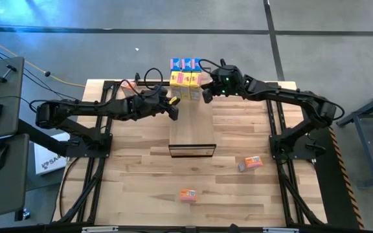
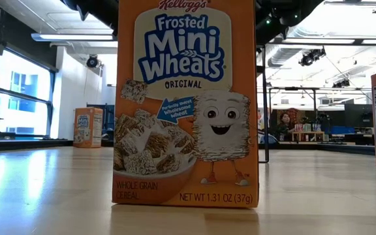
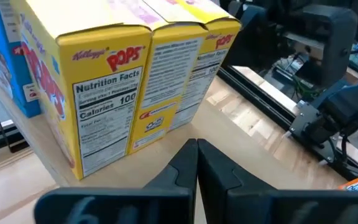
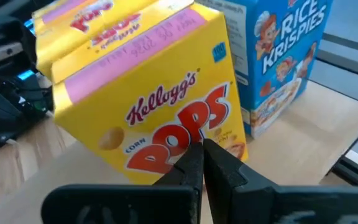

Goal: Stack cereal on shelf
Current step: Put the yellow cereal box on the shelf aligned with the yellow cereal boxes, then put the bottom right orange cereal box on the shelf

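High view: both arms meet over the far end of the shelf (image 1: 192,133) on the worktop (image 1: 135,181).
Yellow boxes (image 1: 185,85) and blue boxes (image 1: 184,64) cluster there, partly hidden by the arms. The left gripper (image 1: 173,110) and right gripper (image 1: 206,95) have fingers pressed together, holding nothing. Three orange boxes (image 1: 188,195) lie scattered; the nearest fills the low view, hiding the shelf.

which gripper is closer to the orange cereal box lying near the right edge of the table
Right. The right gripper is shut beside the yellow boxes on the shelf, nearer the orange box. The left gripper, also shut, is across the shelf, farther away.
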